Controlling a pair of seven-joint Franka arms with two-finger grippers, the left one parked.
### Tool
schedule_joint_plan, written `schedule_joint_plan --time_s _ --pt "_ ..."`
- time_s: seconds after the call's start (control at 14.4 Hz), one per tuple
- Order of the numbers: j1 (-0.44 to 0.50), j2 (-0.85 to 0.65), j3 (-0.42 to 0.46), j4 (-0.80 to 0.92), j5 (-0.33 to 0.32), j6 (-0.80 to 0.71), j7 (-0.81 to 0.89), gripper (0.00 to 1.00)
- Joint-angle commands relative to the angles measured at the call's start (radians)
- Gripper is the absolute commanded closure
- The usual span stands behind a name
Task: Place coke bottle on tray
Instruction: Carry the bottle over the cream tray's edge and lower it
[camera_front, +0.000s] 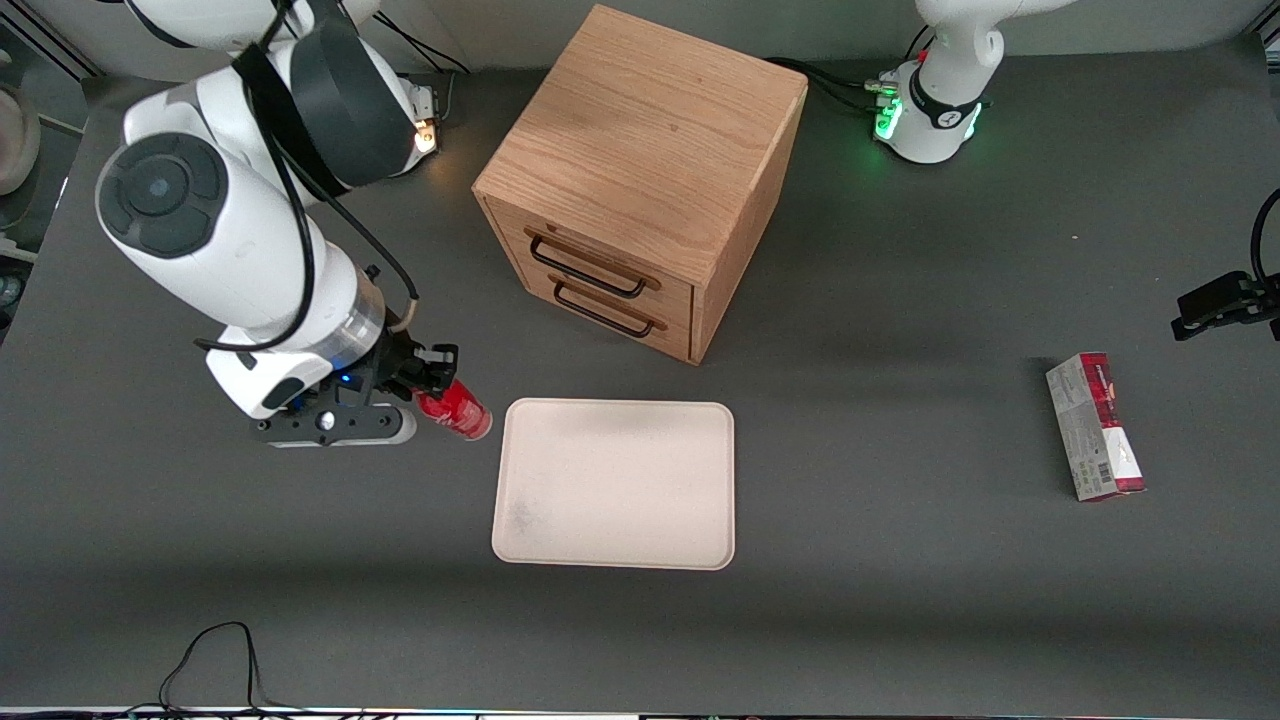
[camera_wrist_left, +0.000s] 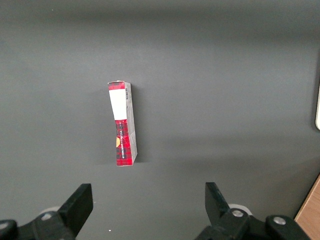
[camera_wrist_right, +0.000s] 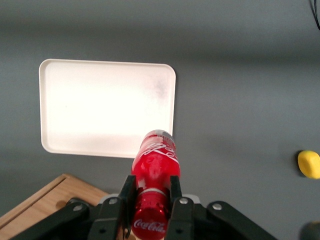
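gripper (camera_wrist_right: 150, 202) clamped on coke bottle (camera_wrist_right: 154, 172) at neck, bottle lifted off worktop toward working arm's end. Pick done. tray (camera_front: 520, 545) mid-worktop just beside, empty. Left: carry over tray, lower, release.

The front camera looks down from high up at the whole table (camera_front: 900, 620). Each wrist camera looks down from closer. The front and right wrist cameras both see the tray (camera_front: 615, 485) (camera_wrist_right: 107, 107).
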Motion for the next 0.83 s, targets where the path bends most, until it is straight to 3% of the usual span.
schedule_joint_plan --time_s 0.0,0.76 --pt "-0.004 0.090 0.002 0.061 -0.020 0.057 -0.018 1.00" --pt "-0.010 0.309 0.003 0.057 -0.020 0.260 -0.018 1.00"
